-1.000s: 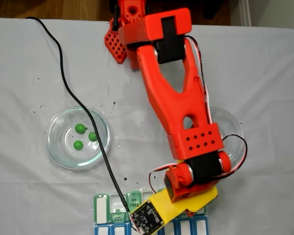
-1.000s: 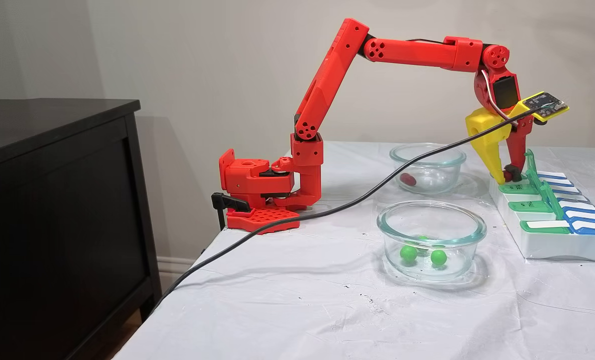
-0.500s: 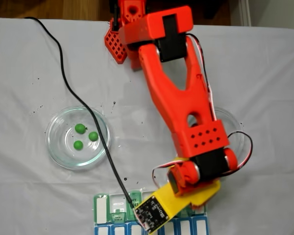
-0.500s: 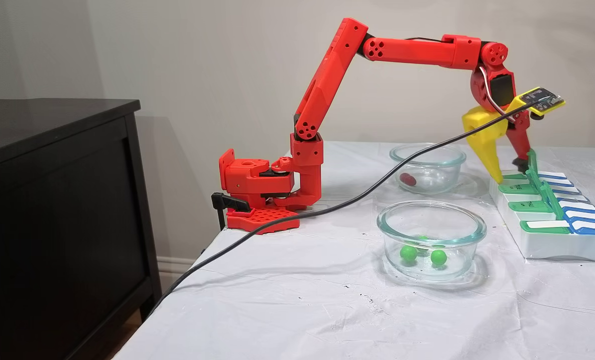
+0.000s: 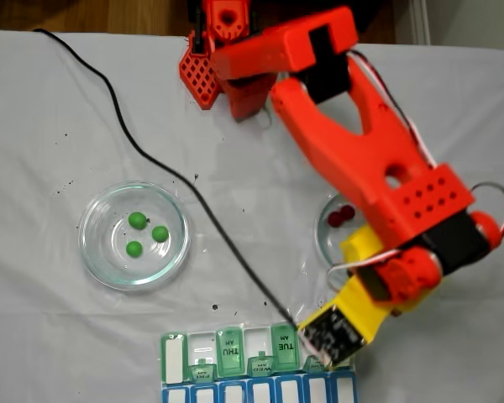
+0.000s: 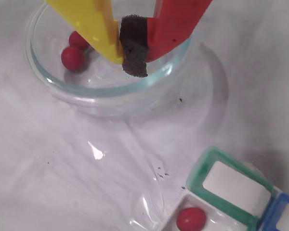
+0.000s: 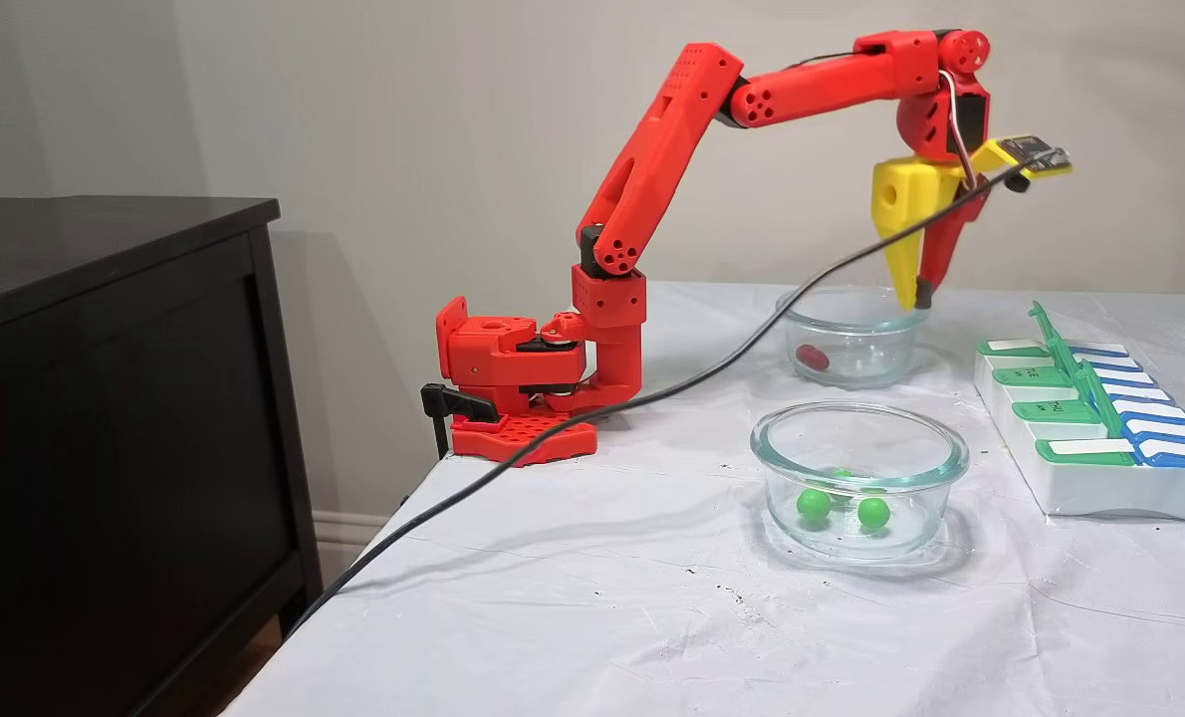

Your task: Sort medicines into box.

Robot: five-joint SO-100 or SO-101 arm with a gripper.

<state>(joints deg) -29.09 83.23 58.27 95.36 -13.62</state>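
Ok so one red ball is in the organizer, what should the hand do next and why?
Probably open and lower into the glass dish below it. The hand hovers shut and empty above the rim, two red balls lie inside, and one red ball already sits in the organizer.

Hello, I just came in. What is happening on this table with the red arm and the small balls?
A red robot arm is sorting small balls into a pill organizer. At this moment its gripper, fingers closed and holding nothing, hangs above the glass dish that holds two red balls. One red ball already lies in an open compartment of the organizer. Three green balls wait in the other glass dish, untouched.
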